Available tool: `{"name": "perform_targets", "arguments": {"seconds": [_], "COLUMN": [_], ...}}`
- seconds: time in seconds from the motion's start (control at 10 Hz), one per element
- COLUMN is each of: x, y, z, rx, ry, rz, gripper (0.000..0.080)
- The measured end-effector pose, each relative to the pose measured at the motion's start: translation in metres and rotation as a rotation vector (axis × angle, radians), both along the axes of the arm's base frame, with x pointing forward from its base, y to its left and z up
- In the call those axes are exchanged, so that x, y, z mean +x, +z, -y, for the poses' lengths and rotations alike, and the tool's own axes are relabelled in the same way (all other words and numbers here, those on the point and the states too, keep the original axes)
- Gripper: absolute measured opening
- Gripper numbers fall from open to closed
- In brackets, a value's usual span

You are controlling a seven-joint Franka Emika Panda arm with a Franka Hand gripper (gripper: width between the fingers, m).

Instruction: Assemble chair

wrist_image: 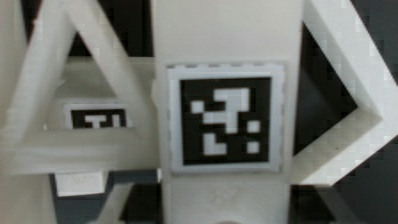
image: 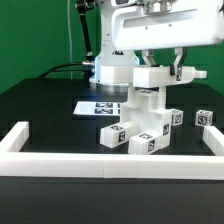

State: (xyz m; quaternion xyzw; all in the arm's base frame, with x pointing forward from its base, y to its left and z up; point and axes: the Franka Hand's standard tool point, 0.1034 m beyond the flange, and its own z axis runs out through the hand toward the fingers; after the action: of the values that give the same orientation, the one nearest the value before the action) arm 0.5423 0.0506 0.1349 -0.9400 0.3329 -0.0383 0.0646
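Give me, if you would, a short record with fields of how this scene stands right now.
gripper: two-finger gripper, shut on the matte white tagged bar at the top of the stack
chair: matte white blocky chair parts, clustered mid-table under the gripper
loose part: small white tagged block, apart from the cluster, toward the exterior view's right
marker board: thin flat white marker board, behind the cluster
surround: long white border rails on the black table
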Motion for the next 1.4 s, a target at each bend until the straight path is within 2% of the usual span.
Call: {"name": "perform_targets", "arguments": {"seconds": [0.5,1.4], "x": [-0.0027,-0.0007], "y": [-0.0038,-0.0028], "z": [0.0022,0.0024], "rx": [-0.009,-0.012], "ry": [0.018,0.023], "rz": [0.012,0.019], "gripper": [0.0292,0.0292]}}
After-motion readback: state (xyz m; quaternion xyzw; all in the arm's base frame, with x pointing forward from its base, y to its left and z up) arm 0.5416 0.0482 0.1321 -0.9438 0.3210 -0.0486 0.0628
